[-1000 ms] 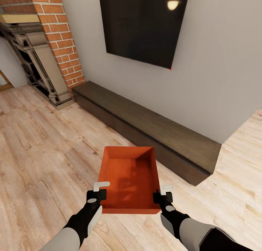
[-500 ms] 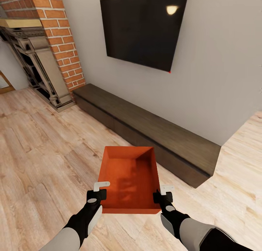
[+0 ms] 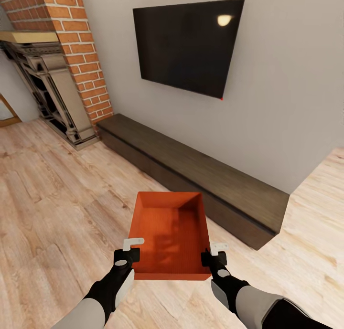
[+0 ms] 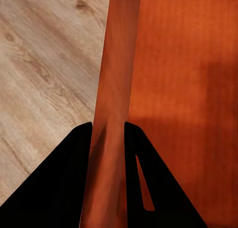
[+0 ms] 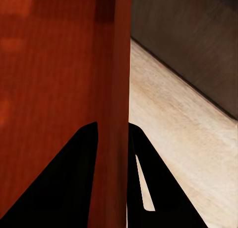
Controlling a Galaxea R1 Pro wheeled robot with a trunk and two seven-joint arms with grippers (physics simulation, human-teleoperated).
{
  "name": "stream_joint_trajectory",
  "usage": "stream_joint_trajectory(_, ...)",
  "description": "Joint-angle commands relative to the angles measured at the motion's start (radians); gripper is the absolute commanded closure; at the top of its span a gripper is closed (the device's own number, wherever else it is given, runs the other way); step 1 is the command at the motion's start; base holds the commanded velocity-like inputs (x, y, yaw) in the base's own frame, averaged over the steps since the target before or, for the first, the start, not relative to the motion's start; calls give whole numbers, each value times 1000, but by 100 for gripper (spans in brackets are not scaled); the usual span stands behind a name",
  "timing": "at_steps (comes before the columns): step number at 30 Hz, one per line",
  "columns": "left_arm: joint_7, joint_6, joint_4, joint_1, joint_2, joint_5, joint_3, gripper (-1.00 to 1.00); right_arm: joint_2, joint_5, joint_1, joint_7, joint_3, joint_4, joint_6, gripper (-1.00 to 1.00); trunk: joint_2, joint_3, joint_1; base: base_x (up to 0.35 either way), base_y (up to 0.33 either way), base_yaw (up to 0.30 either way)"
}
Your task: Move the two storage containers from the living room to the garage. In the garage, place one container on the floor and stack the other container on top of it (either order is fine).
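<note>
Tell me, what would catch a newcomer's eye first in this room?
Probably the orange-red storage container, held low in the middle over the wood plank floor, with the left end effector and right end effector clamped on its side walls. Behind it, a black TV hangs above a long dark cabinet, beside a brick fireplace.

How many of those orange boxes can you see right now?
1. The box is held above the wood floor, the left tool and right tool each clamping a side wall. A second one may be out of view.
</note>
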Motion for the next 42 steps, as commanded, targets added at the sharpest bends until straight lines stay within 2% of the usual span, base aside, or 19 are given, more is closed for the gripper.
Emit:
stream_joint_trajectory(1, 12, 6, -5, -1, -2, -5, 3, 100, 10, -11, 0, 0, -19, 2, -2, 100, -1, 1, 0, 0, 0, 0)
stream_joint_trajectory(42, 11, 6, -2, -1, -1, -5, 4, 100, 8, -11, 0, 1, -19, 2, -1, 100, -1, 67, 0, 0, 0, 0)
